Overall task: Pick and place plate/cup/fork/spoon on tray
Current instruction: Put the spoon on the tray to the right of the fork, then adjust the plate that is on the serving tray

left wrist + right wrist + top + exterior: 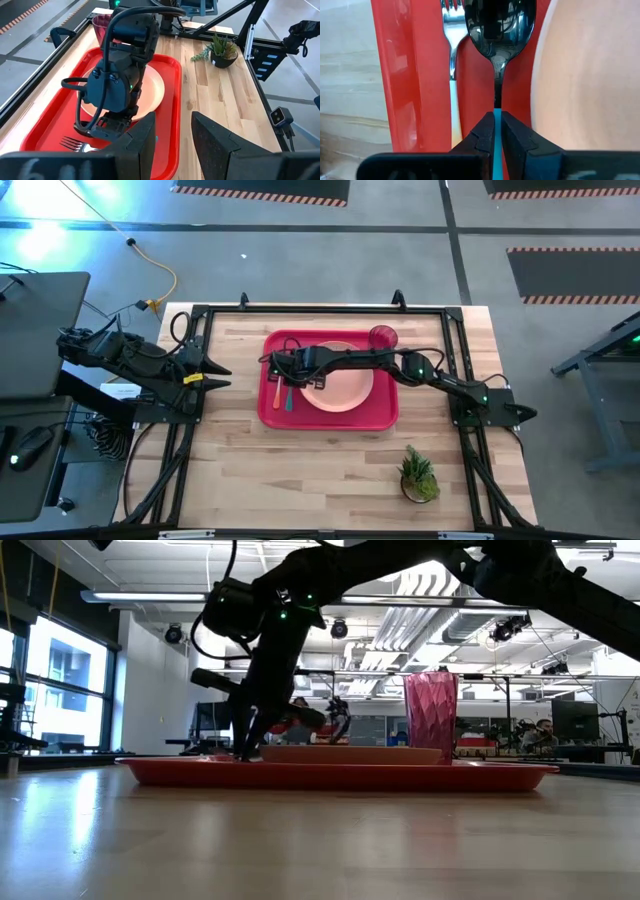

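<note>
Starting at the left edge of the wooden table (330, 470), we see the left gripper (215, 375) parked off the tray, its two dark fingers (212, 142) spread apart with nothing between them. Next comes the large red rectangular plastic tray (385, 415) with its low rim, near the table's middle. Along the tray's left side we find the small fork with silver tines and an orange-red handle (277, 397), lying flat just beside the rim. Right next to it lies the small spoon with a dark metal bowl and slim light-blue handle (498, 50), between the fork and the plate. Our right gripper (494, 132) reaches across the tray from the right and is down over this spot, its jaws pinched tight on the blue handle, the bowl pointing away from the wrist. Further right we see the round shallow peach-pink plate (345, 388) resting inside the tray, partly under the right arm. At the tray's far right corner stands the small translucent red-pink plastic tumbler (383, 336), upright. Well to the right, near the table's front, sits a small potted green plant (418, 476).
</note>
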